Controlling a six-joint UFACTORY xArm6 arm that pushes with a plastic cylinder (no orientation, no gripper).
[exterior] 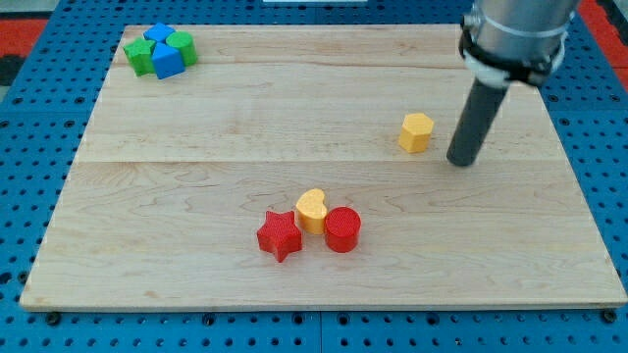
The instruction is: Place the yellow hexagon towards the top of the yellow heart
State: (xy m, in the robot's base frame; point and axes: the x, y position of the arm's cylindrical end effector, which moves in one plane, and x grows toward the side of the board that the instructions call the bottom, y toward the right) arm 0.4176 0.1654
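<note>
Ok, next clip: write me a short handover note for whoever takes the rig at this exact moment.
My tip is on the board, just to the view's right of the yellow hexagon, with a small gap.
The yellow heart sits lower, toward the view's left, wedged between the red star and the red cylinder.
Done: nothing visible yet; hexagon is far from the heart.
Left: push the hexagon toward the view's left and down, stopping just above the heart.

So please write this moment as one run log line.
my tip: right of yellow hexagon, apart | yellow heart: between red star, red cylinder | hexagon not placed
</note>
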